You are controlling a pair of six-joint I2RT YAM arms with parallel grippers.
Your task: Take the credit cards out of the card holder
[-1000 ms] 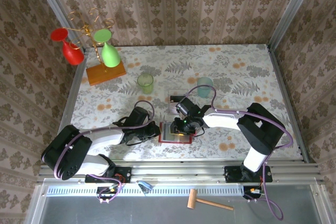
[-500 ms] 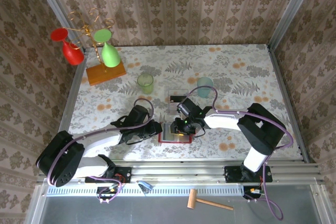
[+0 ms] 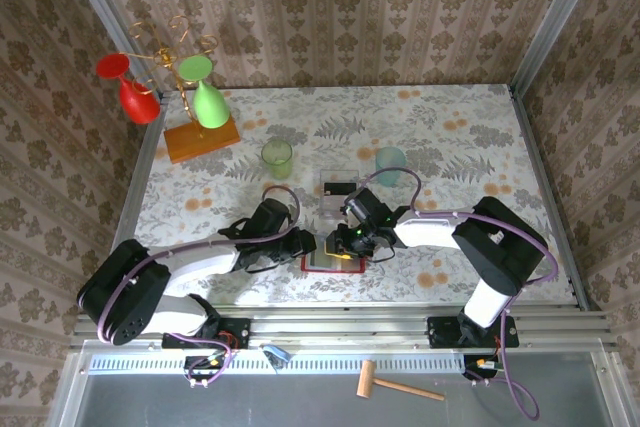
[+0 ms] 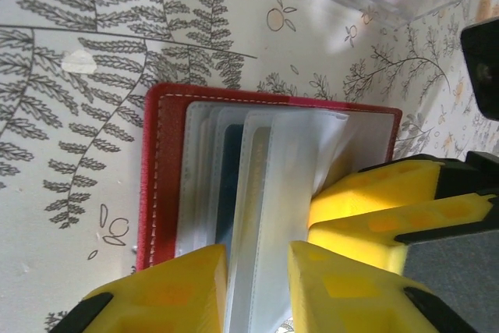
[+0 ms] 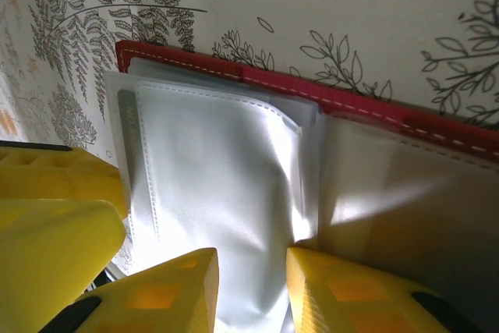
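The red card holder lies open near the table's front edge, between both grippers. Its clear pocket leaves fan upward. A dark blue card sits in one pocket; I cannot pick out the pale card among the glaring leaves. My left gripper is narrowly open at the holder's left edge, with one clear leaf standing in the gap. My right gripper is partly open around a buckled white leaf by the fold. It sits at the holder's right side, and its yellow fingers are apart.
A clear plastic case lies just behind the holder. Farther back stand a green cup and a teal cup. An orange wooden base with hanging glasses is at the back left. A wooden mallet lies below the rail.
My left gripper has risen a little and opened at the holder's left edge and over the pocket leaves. The right gripper has not moved and stays on the holder.
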